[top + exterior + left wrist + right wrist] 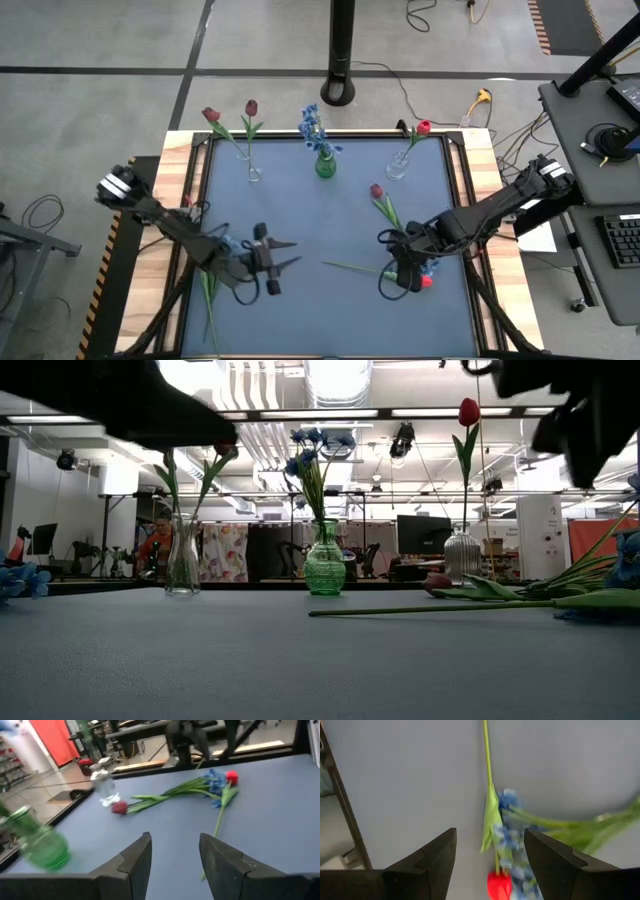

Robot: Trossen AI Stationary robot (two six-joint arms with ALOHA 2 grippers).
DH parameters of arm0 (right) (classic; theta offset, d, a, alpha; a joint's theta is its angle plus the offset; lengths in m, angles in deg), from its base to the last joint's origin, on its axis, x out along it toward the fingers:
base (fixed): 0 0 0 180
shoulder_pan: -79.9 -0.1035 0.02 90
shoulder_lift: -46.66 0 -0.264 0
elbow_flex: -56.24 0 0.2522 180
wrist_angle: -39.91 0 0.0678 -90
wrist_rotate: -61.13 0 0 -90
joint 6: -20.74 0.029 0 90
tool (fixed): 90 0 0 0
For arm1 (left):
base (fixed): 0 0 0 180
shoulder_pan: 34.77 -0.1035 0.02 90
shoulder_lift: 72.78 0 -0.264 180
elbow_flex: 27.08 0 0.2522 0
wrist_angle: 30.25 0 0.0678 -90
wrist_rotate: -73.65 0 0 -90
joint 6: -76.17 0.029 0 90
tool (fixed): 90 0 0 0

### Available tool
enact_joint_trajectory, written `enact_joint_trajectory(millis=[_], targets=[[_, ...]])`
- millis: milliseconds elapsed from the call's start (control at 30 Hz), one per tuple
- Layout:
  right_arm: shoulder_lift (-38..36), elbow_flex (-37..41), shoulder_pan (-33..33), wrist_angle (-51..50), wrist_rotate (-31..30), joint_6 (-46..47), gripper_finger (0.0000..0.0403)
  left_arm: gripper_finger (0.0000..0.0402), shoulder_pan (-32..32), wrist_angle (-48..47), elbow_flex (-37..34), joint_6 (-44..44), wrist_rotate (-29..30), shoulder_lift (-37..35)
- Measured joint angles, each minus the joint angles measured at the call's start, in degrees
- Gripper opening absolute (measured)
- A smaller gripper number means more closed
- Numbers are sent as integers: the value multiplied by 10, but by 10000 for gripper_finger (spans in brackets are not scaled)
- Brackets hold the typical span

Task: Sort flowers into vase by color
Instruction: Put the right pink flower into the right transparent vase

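Three vases stand along the table's far edge. A clear vase (253, 172) holds two dark tulips, a green vase (325, 165) holds blue blossoms, and a second clear vase (398, 165) holds a red tulip (423, 128). A maroon tulip (376, 190) lies flat on the mat. At the near right, a red tulip (499, 885) and a blue sprig (512, 835) lie in a small pile. My right gripper (490, 837) hangs open above this pile, pointing down. My left gripper (175, 842) is open at the near left and points toward the pile, with nothing between its fingers.
More flowers lie by the left arm: a blue sprig (228, 243) and a long green stem (208, 300). The blue mat (330, 320) is bordered by a black frame and wooden strips. A black pole base (338, 92) stands beyond the far edge.
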Motion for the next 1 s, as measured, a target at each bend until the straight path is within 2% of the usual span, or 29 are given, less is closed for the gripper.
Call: enact_joint_trajectory(millis=[200,367,567,800,1000], targets=[[0,-63,-31,-74,-10,29,224,149,-46,-1,100,27,-116,122],[0,-109,-58,-80,-57,24,224,149,-81,-2,178,53,-187,216],[-1,-123,-74,-81,-99,13,224,149,-124,-2,249,77,-261,299],[-1,-122,-74,-81,-112,4,224,149,-163,-1,305,76,-333,377],[-1,-121,-74,-81,-121,-1,224,149,-172,2,334,67,-349,426]])
